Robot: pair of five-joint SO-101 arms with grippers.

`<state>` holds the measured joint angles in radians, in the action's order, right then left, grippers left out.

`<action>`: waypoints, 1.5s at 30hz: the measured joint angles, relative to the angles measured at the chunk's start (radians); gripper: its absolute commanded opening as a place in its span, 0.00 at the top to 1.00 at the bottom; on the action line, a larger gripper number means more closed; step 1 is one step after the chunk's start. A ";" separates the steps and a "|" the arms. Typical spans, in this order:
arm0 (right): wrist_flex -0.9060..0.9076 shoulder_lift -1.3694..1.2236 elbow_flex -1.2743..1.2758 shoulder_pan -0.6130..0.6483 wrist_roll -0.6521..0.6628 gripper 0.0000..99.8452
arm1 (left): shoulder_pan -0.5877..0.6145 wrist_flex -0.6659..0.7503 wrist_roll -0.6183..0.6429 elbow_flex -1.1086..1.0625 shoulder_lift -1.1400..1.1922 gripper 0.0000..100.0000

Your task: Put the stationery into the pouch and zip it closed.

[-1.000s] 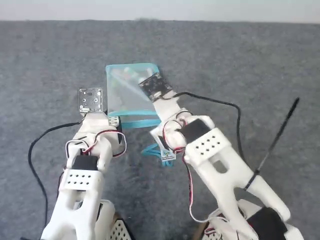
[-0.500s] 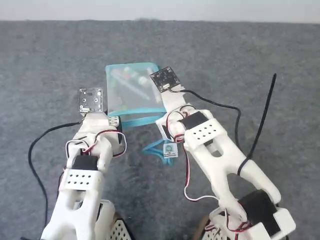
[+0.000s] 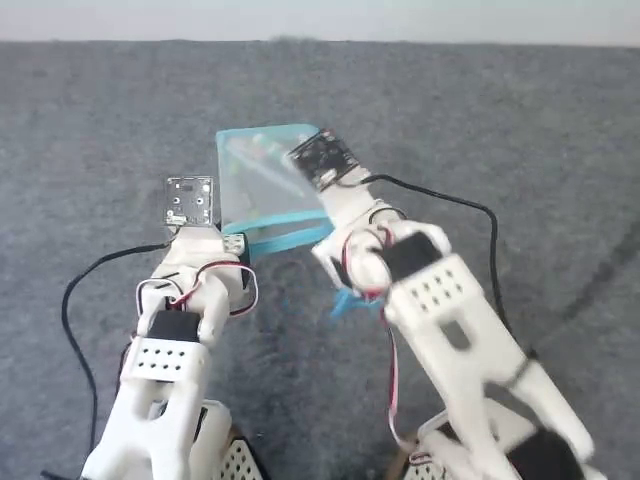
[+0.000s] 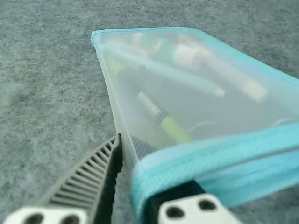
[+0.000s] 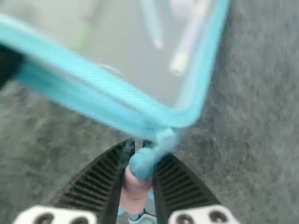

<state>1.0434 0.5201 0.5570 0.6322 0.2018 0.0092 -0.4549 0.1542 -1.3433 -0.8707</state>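
Right end effector (image 5: 141, 153) shifted, clenching zip pull (image 5: 141, 164); left end effector (image 4: 135, 175) grasping half-hidden pouch (image 4: 187, 98).

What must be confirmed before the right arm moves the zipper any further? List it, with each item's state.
1. Stationery inside the pouch: ok, pens show through the clear wall.
2. Left gripper clamped on the pouch's corner at the zipper edge: ok.
3. Right gripper shut on the zipper pull: ok.
4. Pull at the pouch's corner on the right arm's side: ok, as the right wrist view shows it.
5. Zipper shut along its whole length: cannot tell.
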 measured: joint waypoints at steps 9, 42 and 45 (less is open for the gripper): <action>0.083 0.129 -0.020 0.267 0.181 0.99 | -0.015 -0.034 0.000 0.006 -0.002 0.99; 0.186 0.310 0.203 0.077 0.336 0.59 | -0.020 -0.034 0.000 0.006 -0.002 0.99; 0.087 0.293 0.258 0.077 0.374 0.54 | -0.020 -0.034 0.000 0.006 -0.002 0.99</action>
<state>1.1308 0.8132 0.8147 0.7089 0.5762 -0.0107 -0.4887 0.1542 -1.3372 -0.8723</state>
